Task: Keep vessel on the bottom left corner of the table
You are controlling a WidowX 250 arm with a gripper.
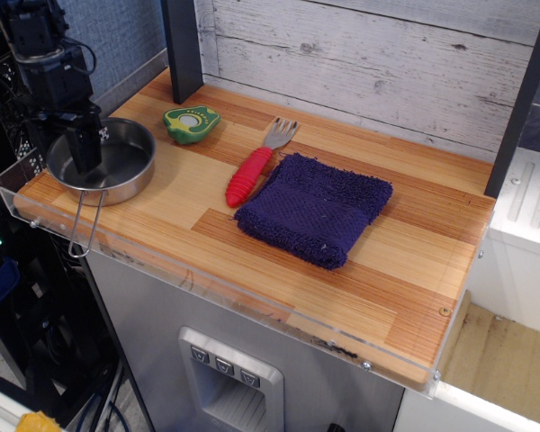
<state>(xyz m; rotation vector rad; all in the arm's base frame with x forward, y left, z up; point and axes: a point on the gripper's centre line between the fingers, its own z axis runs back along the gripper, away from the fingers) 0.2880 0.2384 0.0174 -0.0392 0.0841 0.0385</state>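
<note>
The vessel (pixel 103 162) sits at the bench's (pixel 279 270) 9 o'clock corner, wire handle hanging over the near rim. The hand (pixel 83 155) stands inside it; whether spread or pinching, I cannot tell. No readable writing shows.

Black arm descending vertically at the far left. Gripper (pixel 81 148) pointing straight down, fingertips inside the pan (pixel 117 175), over its left half. Whether the fingers are clamped on the pan's rim or free cannot be told.
</note>
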